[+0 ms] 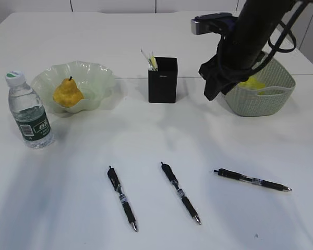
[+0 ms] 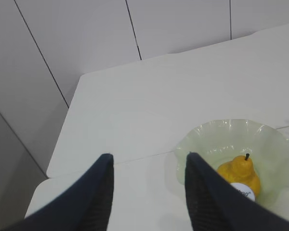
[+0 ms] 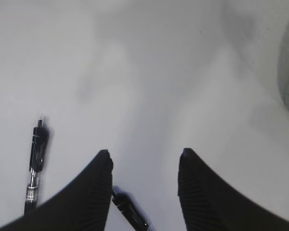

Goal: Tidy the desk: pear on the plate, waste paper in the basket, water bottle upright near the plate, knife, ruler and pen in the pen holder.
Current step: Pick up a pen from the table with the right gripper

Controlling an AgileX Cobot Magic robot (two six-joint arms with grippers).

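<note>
Lying flat on the tabletop (image 1: 156,208), three light, slick pens (image 1: 181,192) need pinching mid-barrel; both tools, right (image 3: 144,159) and left (image 2: 149,161), hang released, empty.

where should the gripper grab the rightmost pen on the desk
Grip the rightmost pen mid-barrel, coming straight down from above. It lies flat on the desk, nearly left to right and clear of other objects, so close the jaws across its thin width.

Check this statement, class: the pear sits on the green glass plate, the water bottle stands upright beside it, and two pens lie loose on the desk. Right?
One error: three pens lie loose on the desk, as the exterior view shows. The pear does sit on the plate, and the water bottle stands upright beside it.
</note>
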